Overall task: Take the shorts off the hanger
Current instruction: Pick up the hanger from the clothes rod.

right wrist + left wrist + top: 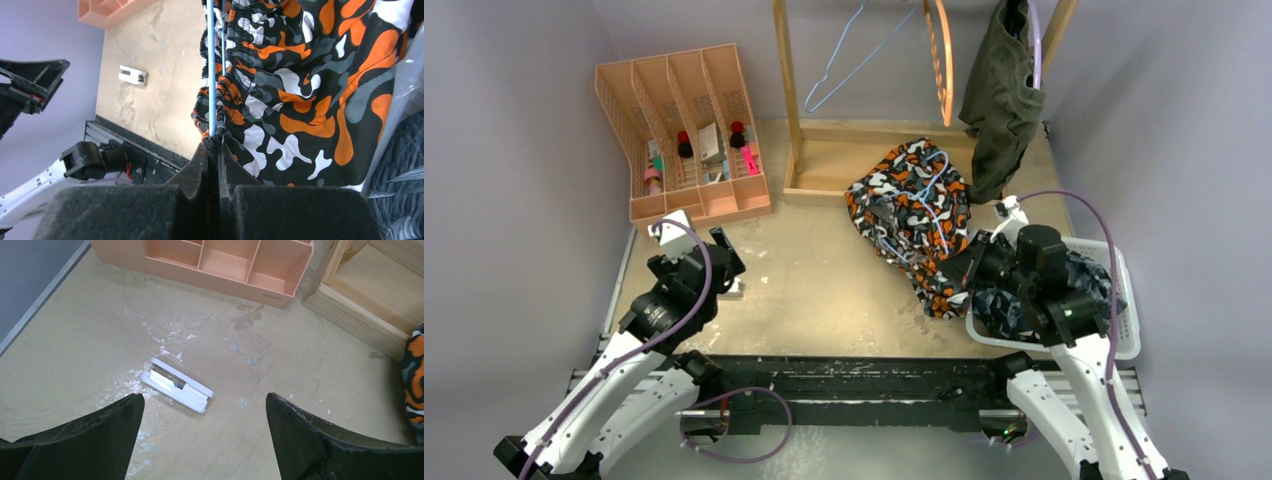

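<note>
Right gripper [214, 145] clamps waistband of camouflage shorts [300, 100] beside blue hanger; left gripper [203, 402], well left of those shorts, hangs wide open above table [75, 340].

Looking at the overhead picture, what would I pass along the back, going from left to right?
peach desk organizer → pale blue wire hanger → orange hanger → olive green shorts
</note>
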### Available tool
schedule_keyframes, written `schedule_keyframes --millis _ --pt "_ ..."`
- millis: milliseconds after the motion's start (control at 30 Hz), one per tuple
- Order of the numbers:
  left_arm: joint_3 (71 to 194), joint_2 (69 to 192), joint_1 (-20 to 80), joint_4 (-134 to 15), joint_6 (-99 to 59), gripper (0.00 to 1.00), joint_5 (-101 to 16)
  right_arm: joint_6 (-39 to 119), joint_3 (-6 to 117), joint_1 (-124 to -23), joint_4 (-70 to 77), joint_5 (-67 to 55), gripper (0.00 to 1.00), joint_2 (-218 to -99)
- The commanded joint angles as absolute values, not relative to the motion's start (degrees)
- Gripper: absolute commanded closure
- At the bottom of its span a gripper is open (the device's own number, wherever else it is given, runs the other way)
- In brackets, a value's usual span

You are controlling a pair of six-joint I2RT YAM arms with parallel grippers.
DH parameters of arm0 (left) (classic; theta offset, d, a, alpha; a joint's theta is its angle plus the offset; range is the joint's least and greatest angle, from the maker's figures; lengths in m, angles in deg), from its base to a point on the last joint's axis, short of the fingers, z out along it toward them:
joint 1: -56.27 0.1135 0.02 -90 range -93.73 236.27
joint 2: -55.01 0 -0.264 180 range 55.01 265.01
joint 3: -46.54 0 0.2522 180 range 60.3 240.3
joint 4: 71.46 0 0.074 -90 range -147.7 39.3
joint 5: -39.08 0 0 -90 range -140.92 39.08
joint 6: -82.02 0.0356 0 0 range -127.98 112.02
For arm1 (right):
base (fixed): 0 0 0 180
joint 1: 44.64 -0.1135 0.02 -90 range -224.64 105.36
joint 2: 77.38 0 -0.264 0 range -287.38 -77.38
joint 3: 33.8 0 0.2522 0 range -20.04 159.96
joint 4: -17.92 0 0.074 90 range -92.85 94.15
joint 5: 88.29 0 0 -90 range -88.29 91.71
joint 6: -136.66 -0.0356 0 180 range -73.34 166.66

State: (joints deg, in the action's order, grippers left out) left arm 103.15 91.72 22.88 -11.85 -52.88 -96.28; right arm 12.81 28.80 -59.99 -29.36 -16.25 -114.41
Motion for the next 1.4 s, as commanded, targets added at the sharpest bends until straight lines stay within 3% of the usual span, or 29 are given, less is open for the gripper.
schedule_keyframes --millis 0,133,267,867,1033,1367 --pt "103.6 91.7 23.2 -13.6 -53.0 0.08 -96.4 12.1 26.5 -60.1 -23.2 -23.8 1.0 -114.3" --pt "103.7 91.7 23.2 -14.0 -52.6 0.08 -95.5 13.8 25.7 -60.3 -20.4 -31.3 1.0 -116.9" --pt "103.8 91.2 23.2 -14.0 -52.5 0.06 -95.4 16.1 26.1 -61.9 -20.4 -31.3 1.0 -119.0" --pt "104.3 89.7 23.2 -14.4 -51.6 0.06 -95.1 17.8 28.2 -63.3 -10.9 -47.8 1.0 -116.7" --pt "104.4 87.0 23.2 -15.5 -51.1 0.05 -94.4 19.6 27.3 -63.3 -12.6 -46.1 1.0 -118.1" --pt "108.1 91.3 23.2 -26.4 -46.7 0.05 -72.2 21.7 24.7 -64.0 -12.0 -46.3 1.0 -120.5"
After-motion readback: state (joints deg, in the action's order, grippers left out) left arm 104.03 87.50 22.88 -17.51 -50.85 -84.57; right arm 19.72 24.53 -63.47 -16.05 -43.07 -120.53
